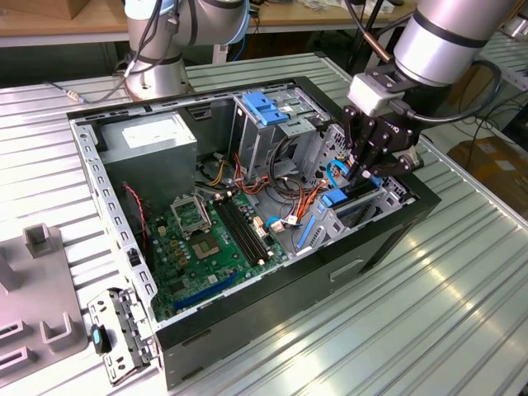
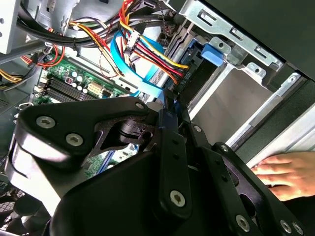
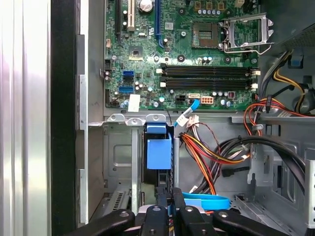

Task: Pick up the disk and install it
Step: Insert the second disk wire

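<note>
An open computer case (image 1: 272, 297) lies on its side on a ribbed metal table (image 1: 429, 313). Reading the exterior view from left to right, a grey power box (image 1: 148, 139) sits at about ten o'clock inside the case. A green circuit board (image 1: 202, 239) is at seven o'clock, and a metal drive cage (image 1: 264, 107) with a blue top is at twelve.

At three o'clock my gripper (image 1: 367, 169) reaches down into the lower drive bay. The disk (image 1: 338, 198) stands on edge in the mouth of that bay, just below the gripper. In the first wrist view its blue rail (image 3: 158, 150) faces the camera between the bay's metal walls.

The claw is drawn nearly together. In both wrist views it looks pinched on the thin blue edge of the disk, though the exact contact is hard to see.

I judge the disk to be partly seated. To do this step well I would:

- keep the disk square to the bay walls
- press straight along the rails without twisting
- watch the bundle of coloured cables (image 3: 206, 152) just beside the bay so none gets trapped

A person's hand (image 2: 283, 172) rests on the case's outer wall in the second wrist view, so slow motion is wise.
</note>
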You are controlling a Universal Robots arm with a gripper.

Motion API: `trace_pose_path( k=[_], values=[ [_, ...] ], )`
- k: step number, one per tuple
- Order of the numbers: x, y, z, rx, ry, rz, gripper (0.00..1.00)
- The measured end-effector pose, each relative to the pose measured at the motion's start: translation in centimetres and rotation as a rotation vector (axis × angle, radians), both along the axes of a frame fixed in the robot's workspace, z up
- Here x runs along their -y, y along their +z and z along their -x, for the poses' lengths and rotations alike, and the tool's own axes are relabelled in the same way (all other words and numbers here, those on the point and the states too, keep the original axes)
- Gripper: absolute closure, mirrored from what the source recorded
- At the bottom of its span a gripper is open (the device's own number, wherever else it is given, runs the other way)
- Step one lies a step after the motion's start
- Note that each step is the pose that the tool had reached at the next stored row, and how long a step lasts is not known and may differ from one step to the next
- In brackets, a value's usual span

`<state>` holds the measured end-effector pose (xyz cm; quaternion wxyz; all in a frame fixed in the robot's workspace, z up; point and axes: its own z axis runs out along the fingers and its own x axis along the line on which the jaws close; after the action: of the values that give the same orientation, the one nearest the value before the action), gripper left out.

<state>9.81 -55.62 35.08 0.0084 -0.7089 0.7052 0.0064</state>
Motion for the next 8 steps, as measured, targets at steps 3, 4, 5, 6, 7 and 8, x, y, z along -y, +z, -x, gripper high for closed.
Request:
trace_pose_path(
  k=[3, 4, 5, 6, 7, 8],
  values=[
    [0.09, -0.05, 0.02, 0.0012, 0.000, -0.0061, 0.84],
    [0.10, -0.07, 0.07, 0.0024, 0.000, -0.0073, 0.84],
    [0.12, -0.08, 0.12, 0.0033, 0.000, -0.0082, 0.84],
    [0.14, -0.11, 0.18, 0.0043, 0.000, -0.0096, 0.84],
    [0.16, -0.14, 0.19, 0.0045, 0.000, -0.0101, 0.84],
    [0.21, -0.16, 0.19, 0.0047, 0.000, -0.0102, 0.84]
  ],
)
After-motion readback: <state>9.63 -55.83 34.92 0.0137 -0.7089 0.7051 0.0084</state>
